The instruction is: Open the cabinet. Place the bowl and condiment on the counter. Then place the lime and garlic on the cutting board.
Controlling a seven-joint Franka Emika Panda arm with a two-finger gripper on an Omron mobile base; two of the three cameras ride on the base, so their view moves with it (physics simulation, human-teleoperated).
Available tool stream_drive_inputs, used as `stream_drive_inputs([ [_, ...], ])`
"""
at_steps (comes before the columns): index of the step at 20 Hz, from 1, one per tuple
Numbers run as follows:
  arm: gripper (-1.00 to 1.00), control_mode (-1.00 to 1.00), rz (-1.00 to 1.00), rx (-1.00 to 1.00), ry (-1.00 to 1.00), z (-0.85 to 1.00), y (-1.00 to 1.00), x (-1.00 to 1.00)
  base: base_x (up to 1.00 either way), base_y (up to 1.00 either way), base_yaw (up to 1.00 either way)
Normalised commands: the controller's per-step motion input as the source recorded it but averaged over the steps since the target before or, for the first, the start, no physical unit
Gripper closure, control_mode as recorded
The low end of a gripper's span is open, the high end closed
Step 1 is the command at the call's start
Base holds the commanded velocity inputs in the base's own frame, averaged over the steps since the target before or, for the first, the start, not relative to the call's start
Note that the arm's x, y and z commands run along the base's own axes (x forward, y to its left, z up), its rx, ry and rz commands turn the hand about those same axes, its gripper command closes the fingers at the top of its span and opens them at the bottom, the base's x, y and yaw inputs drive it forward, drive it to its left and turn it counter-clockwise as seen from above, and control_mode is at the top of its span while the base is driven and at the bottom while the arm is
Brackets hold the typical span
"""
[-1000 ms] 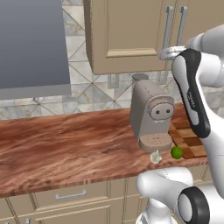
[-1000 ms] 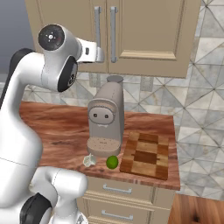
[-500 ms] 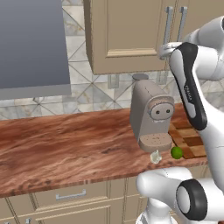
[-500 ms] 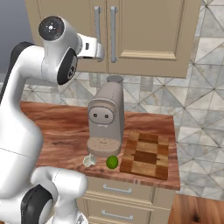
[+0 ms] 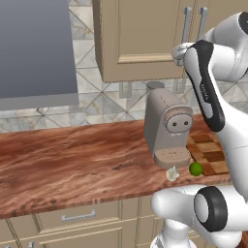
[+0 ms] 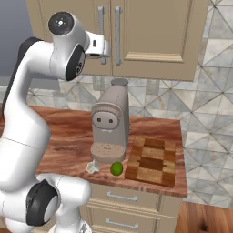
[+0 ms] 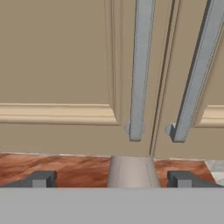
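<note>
From the left, I found the counter (image 5: 72, 164) a bare stretch of streaked wood under a grey hood (image 5: 36, 48) — open room there. Mid-counter stood a beige coffee machine (image 6: 109, 125); at its foot, near the front edge, lay the garlic (image 6: 93, 167) and just beside it the lime (image 6: 117, 169). Right of them the cutting board (image 6: 152, 161) sat unloaded. Above, the cabinet (image 6: 150, 36) was shut. The gripper (image 7: 112, 179) was spread wide, holding nothing, level with the handles' (image 7: 139, 70) lower ends.

open pincer (image 7: 112, 178) before cabinet (image 7: 57, 65) handles (image 7: 140, 70)
</note>
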Motion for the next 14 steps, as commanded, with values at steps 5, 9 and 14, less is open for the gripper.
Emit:
stream_drive_inputs([
  [5, -1.0, -1.0, 0.0, 0.0, 0.0, 0.0, -0.04, 0.23, 0.0, 0.0, 0.0],
  [9, -1.0, -1.0, 0.0, 0.0, 0.0, 0.0, -0.09, 0.25, 0.0, 0.0, 0.0],
  [14, -1.0, -1.0, 0.0, 0.0, 0.0, 0.0, -0.08, 0.17, 0.0, 0.0, 0.0],
])
